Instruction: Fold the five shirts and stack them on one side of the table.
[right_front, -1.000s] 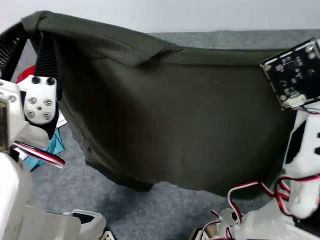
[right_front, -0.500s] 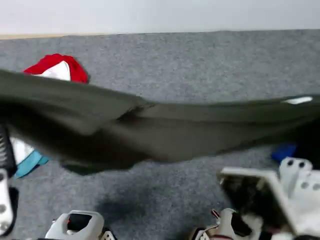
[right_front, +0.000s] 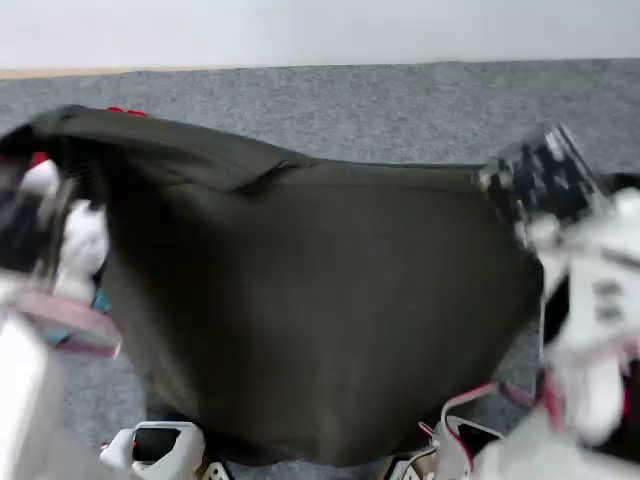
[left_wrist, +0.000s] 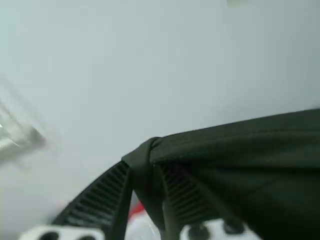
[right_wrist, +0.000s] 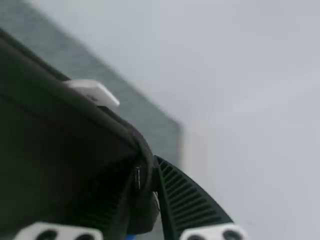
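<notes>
A dark olive shirt (right_front: 320, 310) hangs spread in the air between both arms, high over the grey table (right_front: 400, 110). My left gripper (left_wrist: 145, 172) is shut on one top corner of the olive shirt (left_wrist: 240, 155), at the left of the high view. My right gripper (right_wrist: 145, 175) is shut on the other top corner of the olive shirt (right_wrist: 55, 150), near its white label (right_wrist: 95, 92), at the right of the high view. The cloth hides most of the table beneath it.
A red shirt (right_front: 125, 110) peeks out behind the cloth's top left edge, and a teal scrap (right_front: 100, 300) shows by the left arm. The arm bases (right_front: 165, 450) stand at the near edge. The back strip of the table lies bare.
The olive shirt hung higher, nearer the camera, a moment ago, and now hangs spread and lower. Both arms moved with it.
</notes>
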